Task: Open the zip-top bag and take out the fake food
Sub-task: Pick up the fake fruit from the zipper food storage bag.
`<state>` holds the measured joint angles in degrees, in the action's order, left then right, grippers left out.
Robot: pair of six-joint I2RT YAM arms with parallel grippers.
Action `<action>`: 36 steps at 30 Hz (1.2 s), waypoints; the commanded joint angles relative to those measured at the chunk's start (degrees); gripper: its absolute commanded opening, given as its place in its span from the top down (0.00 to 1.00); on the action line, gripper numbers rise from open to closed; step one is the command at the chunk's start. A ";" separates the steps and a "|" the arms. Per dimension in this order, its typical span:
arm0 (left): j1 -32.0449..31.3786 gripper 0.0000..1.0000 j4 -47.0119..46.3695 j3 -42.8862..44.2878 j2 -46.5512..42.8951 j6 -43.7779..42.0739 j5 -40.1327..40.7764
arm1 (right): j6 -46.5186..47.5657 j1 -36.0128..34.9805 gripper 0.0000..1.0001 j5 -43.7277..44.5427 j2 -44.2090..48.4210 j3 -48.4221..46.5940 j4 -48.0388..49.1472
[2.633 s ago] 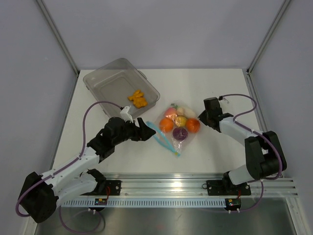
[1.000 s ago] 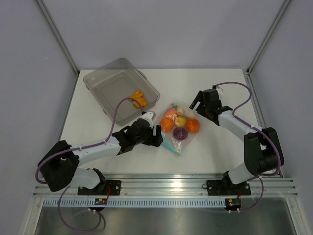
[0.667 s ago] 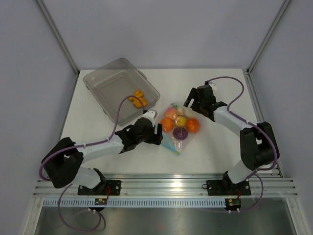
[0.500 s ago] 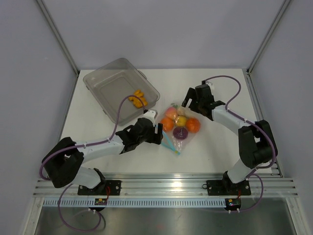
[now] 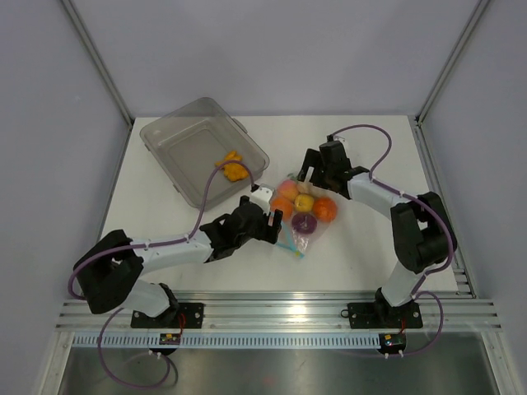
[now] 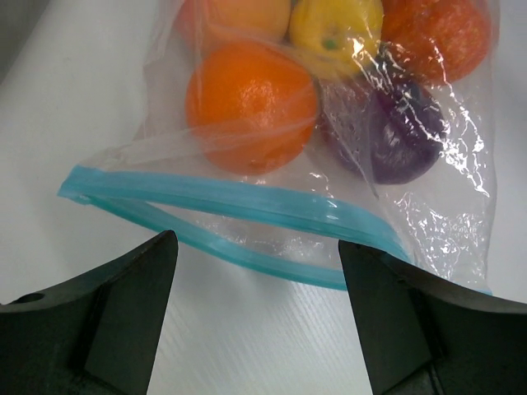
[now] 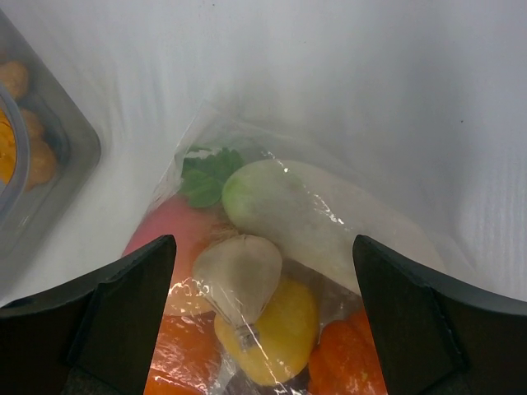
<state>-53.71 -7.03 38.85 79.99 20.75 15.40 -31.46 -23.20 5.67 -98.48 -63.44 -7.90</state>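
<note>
The zip-top bag [image 5: 310,234] lies mid-table, its light-blue zip strip [image 5: 286,240] at the near left end. In the left wrist view the strip [image 6: 247,200] bows slightly apart just ahead of my open left gripper [image 6: 257,247], which holds nothing. The fake food [image 5: 304,202] is inside the bag: an orange [image 6: 251,103], a yellow piece [image 6: 333,25] and a purple one [image 6: 387,132]. My right gripper [image 7: 263,247] hovers open over the bag's far end, above a white vegetable [image 7: 313,214] and a beige bulb [image 7: 239,276]. From above, the left gripper [image 5: 276,224] and right gripper [image 5: 309,175] flank the bag.
A rigid clear tub [image 5: 165,136] stands at the back left with orange pieces [image 5: 234,169] in it; its corner [image 7: 70,152] shows in the right wrist view. The metal rail [image 5: 280,304] with the arm bases runs along the near edge.
The left gripper has slid right, up to the bag's zip end. The right gripper has swung left to the bag's far end and opened wide. The bag has stayed put.
</note>
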 commanded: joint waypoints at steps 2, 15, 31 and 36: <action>-0.16 0.18 -9.49 0.79 3.15 -6.15 1.83 | 1.93 -0.88 0.04 -3.47 -1.89 -2.83 2.37; -0.16 0.08 -19.33 0.97 8.61 -10.64 6.22 | 4.30 -2.46 0.04 -5.41 -5.05 -5.55 -0.09; -0.16 0.03 -18.38 7.55 15.89 -10.30 7.71 | 4.04 -2.55 0.06 -12.00 -8.13 -6.08 -0.36; -0.16 0.03 -16.10 10.01 18.45 -9.94 10.16 | 4.13 -2.55 0.07 -13.75 -9.01 -6.35 -0.54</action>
<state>-53.71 -20.86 45.87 97.03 11.35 21.78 -27.27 -24.97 -4.16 -104.86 -69.41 -5.37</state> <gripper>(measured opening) 0.973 0.930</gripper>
